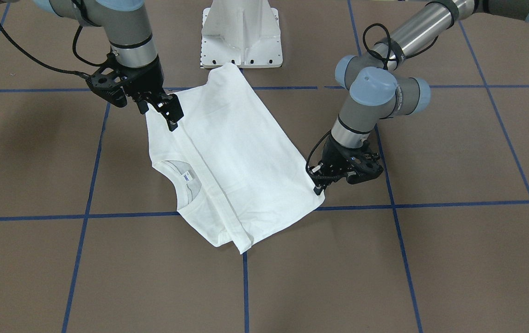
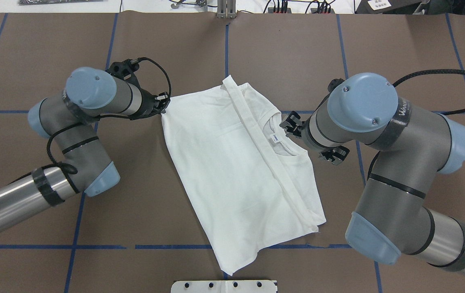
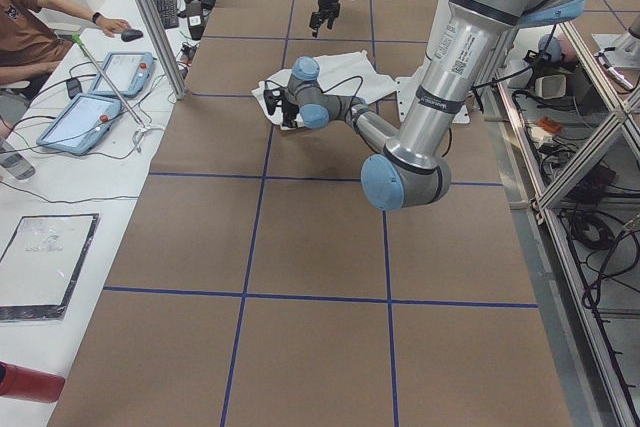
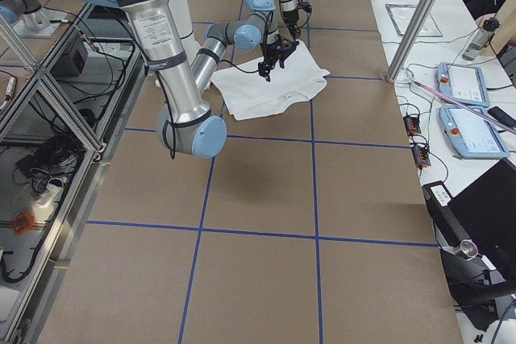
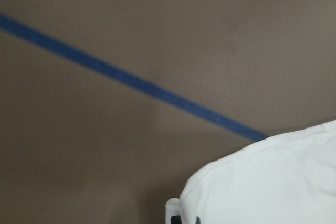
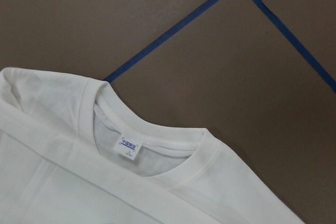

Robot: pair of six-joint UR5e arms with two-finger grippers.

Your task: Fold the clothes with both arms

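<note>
T-shirt (image 1: 236,152) part-folded, lies skewed mid-table (image 1: 454,152). Left gripper (image 1: 322,182) low at far corner, gripping the cloth. Right gripper (image 1: 158,111) fingers spread, empty, above collar (image 6: 152,132). Risk: uneven pull drags cloth, undoes fold; pinch catches top layer only.

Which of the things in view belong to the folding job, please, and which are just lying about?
Job: T-shirt; left gripper; right gripper.
Lying about: pedestal; tablets; red bottle.
</note>
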